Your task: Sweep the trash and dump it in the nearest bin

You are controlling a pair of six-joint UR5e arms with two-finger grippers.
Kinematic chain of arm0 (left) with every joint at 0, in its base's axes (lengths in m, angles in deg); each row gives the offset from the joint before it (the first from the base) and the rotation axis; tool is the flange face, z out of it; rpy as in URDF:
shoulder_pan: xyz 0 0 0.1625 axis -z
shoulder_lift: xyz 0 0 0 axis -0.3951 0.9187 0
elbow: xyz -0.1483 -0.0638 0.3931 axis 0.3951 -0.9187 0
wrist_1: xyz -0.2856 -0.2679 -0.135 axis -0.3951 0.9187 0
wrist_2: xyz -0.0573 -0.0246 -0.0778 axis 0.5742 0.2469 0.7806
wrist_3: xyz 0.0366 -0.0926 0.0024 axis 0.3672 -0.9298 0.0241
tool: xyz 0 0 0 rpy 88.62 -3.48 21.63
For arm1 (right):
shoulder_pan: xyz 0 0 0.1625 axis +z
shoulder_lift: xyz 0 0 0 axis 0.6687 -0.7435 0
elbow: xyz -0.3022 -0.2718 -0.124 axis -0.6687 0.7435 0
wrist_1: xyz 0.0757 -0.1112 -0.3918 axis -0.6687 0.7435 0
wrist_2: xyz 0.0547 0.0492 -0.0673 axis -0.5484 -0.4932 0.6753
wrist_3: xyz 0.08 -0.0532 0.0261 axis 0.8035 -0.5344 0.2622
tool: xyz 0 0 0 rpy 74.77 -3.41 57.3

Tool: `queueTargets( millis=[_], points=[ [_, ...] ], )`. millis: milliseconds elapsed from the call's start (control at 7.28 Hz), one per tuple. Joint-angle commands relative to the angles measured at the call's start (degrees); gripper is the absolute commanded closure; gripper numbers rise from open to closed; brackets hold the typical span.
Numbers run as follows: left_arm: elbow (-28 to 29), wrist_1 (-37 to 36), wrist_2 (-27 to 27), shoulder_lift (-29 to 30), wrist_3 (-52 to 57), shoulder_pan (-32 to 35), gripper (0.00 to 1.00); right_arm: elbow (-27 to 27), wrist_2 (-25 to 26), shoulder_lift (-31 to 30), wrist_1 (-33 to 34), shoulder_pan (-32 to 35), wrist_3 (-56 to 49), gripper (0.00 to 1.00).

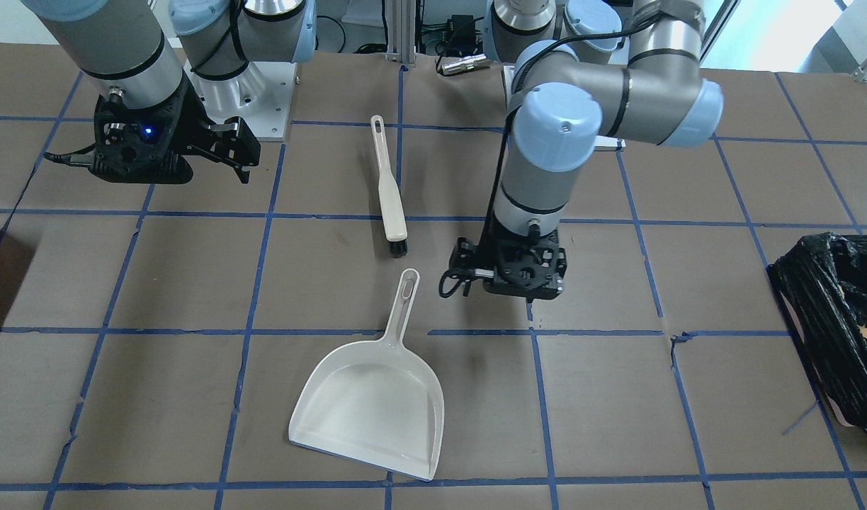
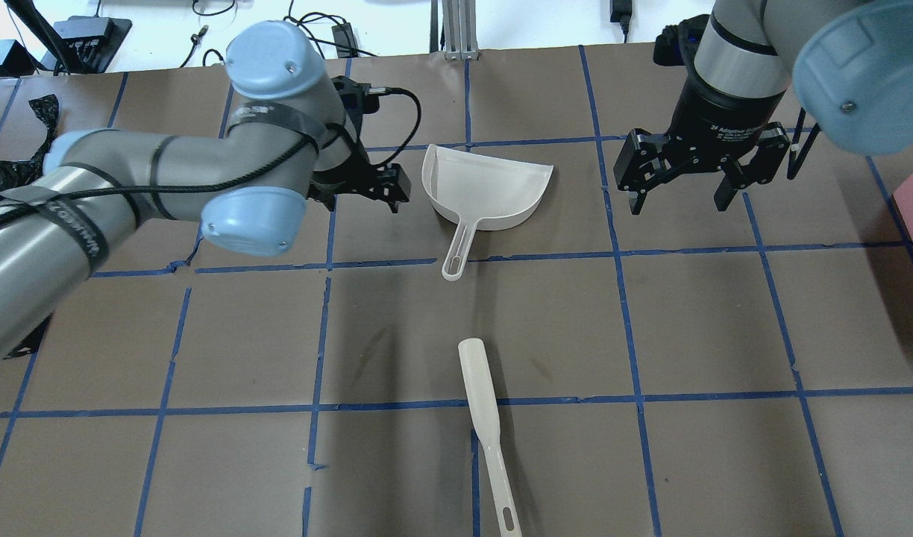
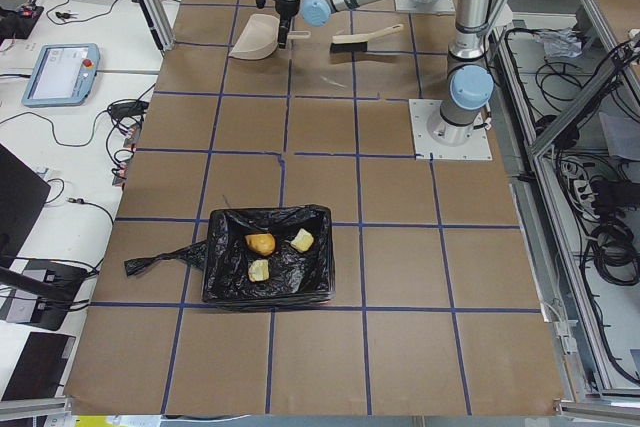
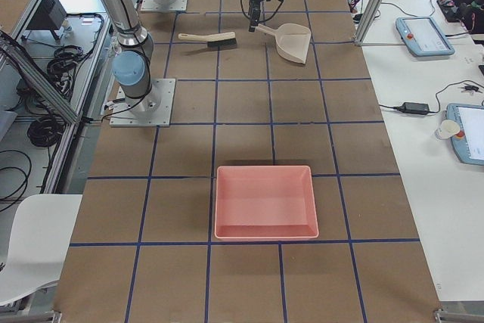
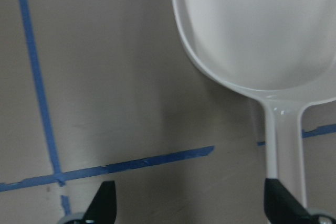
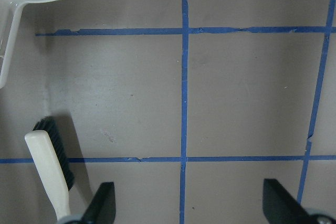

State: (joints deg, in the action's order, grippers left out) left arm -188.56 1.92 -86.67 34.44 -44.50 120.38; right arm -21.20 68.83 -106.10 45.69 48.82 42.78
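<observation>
The trash lies inside the bin (image 3: 222, 285), a black-bagged container at the table's left end: a tan-brown lump (image 3: 260, 243) and two pale yellow chunks (image 3: 301, 239) (image 3: 259, 269). The bin also shows in the front view (image 1: 816, 297). The white dustpan (image 2: 490, 183) lies empty on the table. The white brush (image 2: 486, 425) lies flat nearer the robot base. My left gripper (image 2: 367, 186) hangs open and empty just left of the dustpan's handle (image 5: 283, 145). My right gripper (image 2: 676, 190) is open and empty, off to the right of the dustpan.
A pink-red tray without a bag (image 4: 265, 202) sits at the table's right end. Blue tape lines grid the brown table (image 2: 546, 313). Cables and boxes lie beyond the far edge.
</observation>
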Motion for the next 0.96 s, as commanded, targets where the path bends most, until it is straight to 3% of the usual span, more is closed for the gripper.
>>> queueTargets(
  millis=[0, 275, 412, 549, 824],
  points=[
    [1.08, 12.68, -0.34, -7.25, 8.45, -7.69, 0.0, 0.0, 0.0, 0.0, 0.0, 0.0, 0.07, 0.0],
    [6.41, 26.03, -0.51, -12.0, 12.19, -11.15, 0.0, 0.09, 0.09, 0.0, 0.09, 0.0, -0.11, 0.0],
    [11.58, 33.5, -3.21, -12.37, 12.19, -10.89, 0.0, 0.09, 0.0, 0.26, 0.7, 0.0, -0.37, 0.0],
    [15.9, 37.83, -3.24, -12.38, 11.76, -10.63, 0.0, 0.96, -0.09, 1.31, 1.92, -0.17, -0.72, 0.0],
    [18.31, 39.02, -2.8, -12.72, 7.48, -8.88, 0.0, 0.97, -0.71, 1.5, 2.2, -0.09, -0.02, 0.0]
  ],
)
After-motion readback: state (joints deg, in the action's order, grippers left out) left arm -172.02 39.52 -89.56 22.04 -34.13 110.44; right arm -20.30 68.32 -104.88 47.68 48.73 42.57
